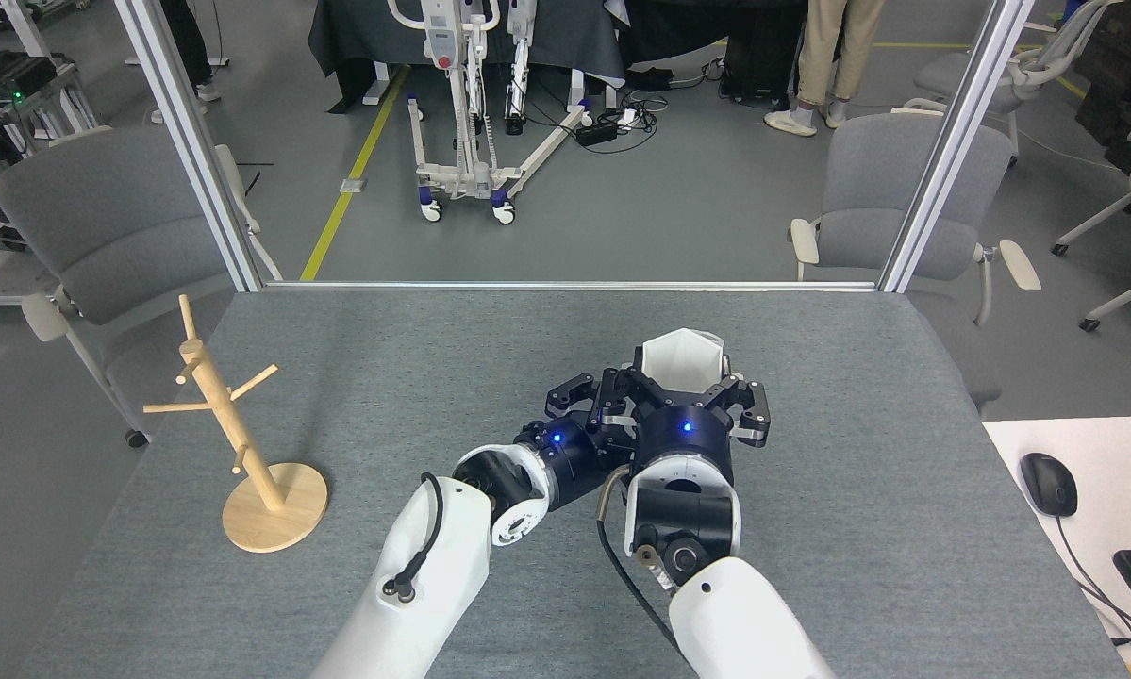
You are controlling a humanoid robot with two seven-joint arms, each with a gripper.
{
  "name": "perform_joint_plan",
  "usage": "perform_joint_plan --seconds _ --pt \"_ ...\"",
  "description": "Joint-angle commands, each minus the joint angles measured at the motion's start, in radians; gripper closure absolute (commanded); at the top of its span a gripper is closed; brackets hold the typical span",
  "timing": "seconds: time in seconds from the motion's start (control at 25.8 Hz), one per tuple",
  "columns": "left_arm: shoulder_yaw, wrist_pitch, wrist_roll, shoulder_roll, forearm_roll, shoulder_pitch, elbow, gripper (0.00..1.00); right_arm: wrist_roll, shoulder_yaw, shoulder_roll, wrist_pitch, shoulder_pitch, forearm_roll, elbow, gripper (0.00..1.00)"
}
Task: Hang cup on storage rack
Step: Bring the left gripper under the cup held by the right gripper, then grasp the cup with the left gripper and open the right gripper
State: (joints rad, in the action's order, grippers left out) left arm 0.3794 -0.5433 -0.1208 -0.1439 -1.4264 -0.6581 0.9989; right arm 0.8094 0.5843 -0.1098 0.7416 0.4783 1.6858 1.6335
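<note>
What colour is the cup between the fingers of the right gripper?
Matte white, seen best in the head view: the cup sits in the right gripper.

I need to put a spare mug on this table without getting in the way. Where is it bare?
Bare: the wide stretch between the storage rack and the arms, the far strip along the rail, and the right side. Crowded: the centre, where both end effectors, left and right, close around the cup.
</note>
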Motion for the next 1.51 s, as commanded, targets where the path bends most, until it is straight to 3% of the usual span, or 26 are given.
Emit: perform_joint_plan --seconds 0.0,0.43,0.62,0.81,1.12,1.24,1.47 --pt "0.003 0.143 0.113 0.0 -0.005 0.002 0.003 0.01 -0.006 -0.001 -0.002 0.001 -0.001 -0.001 -0.001 1.0" --pt "0.067 0.278 0.151 0.003 -0.023 0.009 0.006 0.01 -0.01 0.002 -0.002 0.001 -0.013 -0.003 -0.012 1.0" --pt "0.067 0.286 0.171 0.003 -0.062 0.011 0.007 0.01 -0.009 0.032 0.004 0.001 -0.01 -0.003 -0.012 1.0" --pt "0.067 0.315 0.19 0.004 -0.177 0.012 0.003 0.01 -0.009 0.066 0.018 0.002 -0.009 -0.003 -0.014 1.0" --pt "0.065 0.319 0.193 0.004 -0.181 0.034 0.004 0.02 -0.009 0.068 0.021 0.001 -0.01 -0.003 -0.014 1.0" --pt "0.065 0.321 0.193 0.004 -0.181 0.037 0.003 0.06 -0.009 0.068 0.021 0.001 -0.009 -0.003 -0.014 1.0" --pt "0.061 0.319 0.187 0.004 -0.181 0.037 0.003 0.25 -0.009 0.068 0.021 0.002 -0.009 -0.003 -0.021 1.0"
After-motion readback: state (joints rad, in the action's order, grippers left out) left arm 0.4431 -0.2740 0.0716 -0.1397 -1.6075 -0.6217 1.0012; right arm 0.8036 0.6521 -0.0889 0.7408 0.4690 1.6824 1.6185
